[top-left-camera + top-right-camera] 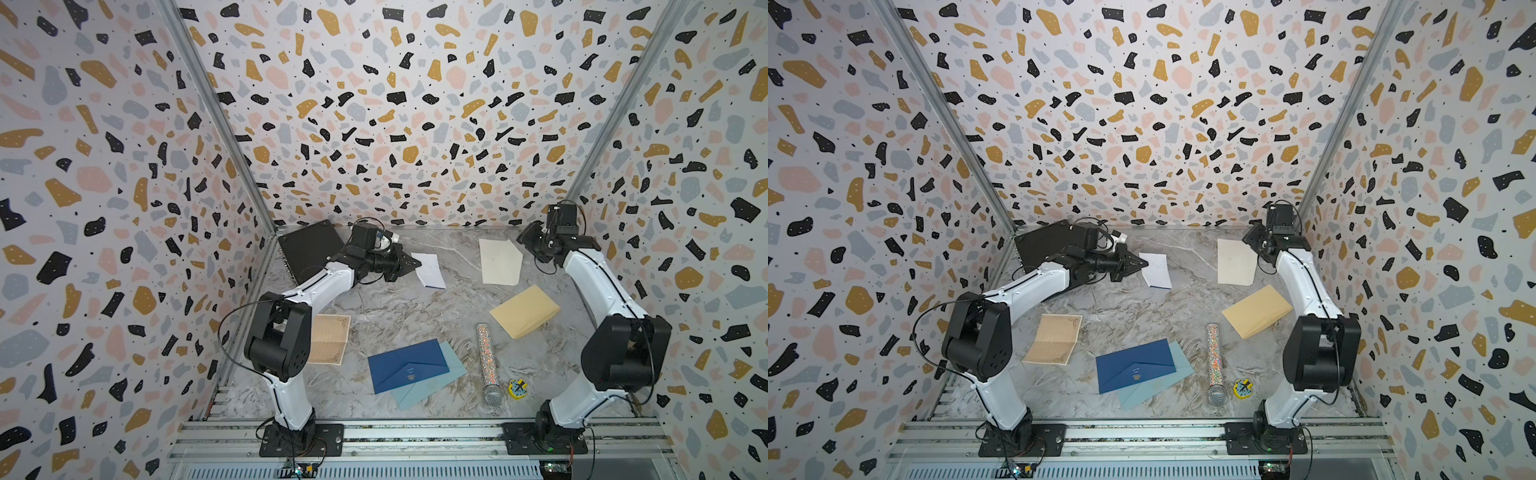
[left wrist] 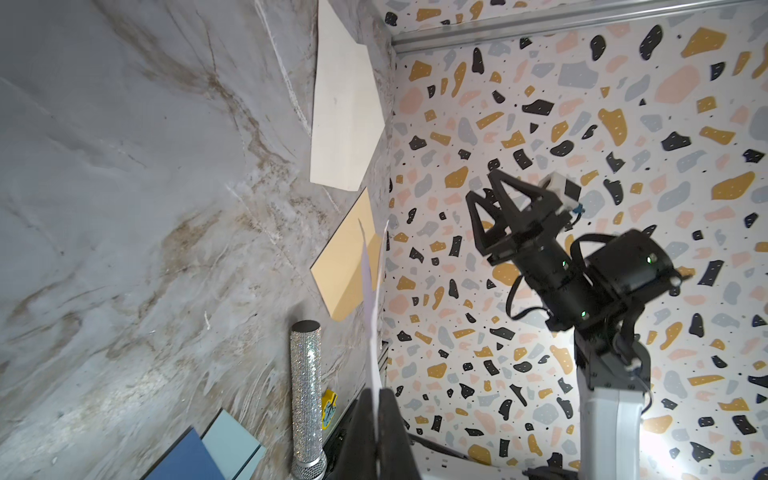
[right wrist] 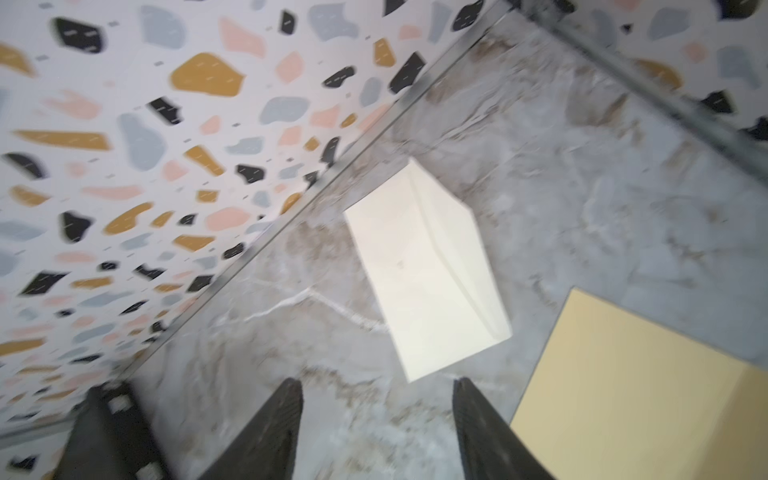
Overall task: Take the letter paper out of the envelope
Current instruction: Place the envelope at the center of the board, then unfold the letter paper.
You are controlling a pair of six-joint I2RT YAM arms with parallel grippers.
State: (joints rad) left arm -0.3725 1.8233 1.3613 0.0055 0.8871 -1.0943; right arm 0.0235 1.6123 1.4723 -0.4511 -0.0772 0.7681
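**Fig. — Letter paper out of envelope; two-arm rig, top + wrist views.**

- **Letter paper** (image 1: 432,272): white folded sheet, outside the env., pinched at one edge by the left jaws. It sits toward the back of the worktop (image 1: 395,311), left of ctr. In the L wrist view it shows edge-on (image 2: 370,299), running out from between the tips. Whether its free end touches the worktop cannot be told.
- **Left jaws:** closed tight on the sheet, no gap visible. The left arm (image 1: 320,282) reaches in from the front-left base.
- **Cream envelope** (image 1: 500,262): lies flat near the back-right corner, well apart from the sheet. Nothing holds it. Also seen in the R wrist view (image 3: 428,274).
- **Right jaws:** spread about halfway and empty, hanging above the worktop just beside the env.'s right-hand corner. The right arm (image 1: 590,282) leans toward the back wall.
- **Other items (all flat on the worktop):**
  - tan envelope (image 1: 524,311), just in front of the cream one;
  - dark blue envelope (image 1: 405,370), overlapping a light blue envelope (image 1: 455,370), front ctr.;
  - glitter microphone (image 1: 487,361), to their right, w/ a small yellow toy (image 1: 518,389) near its head;
  - ornate bordered sheet (image 1: 332,338), front-left, partly behind the left arm;
  - black panel (image 1: 307,249), back-left corner.
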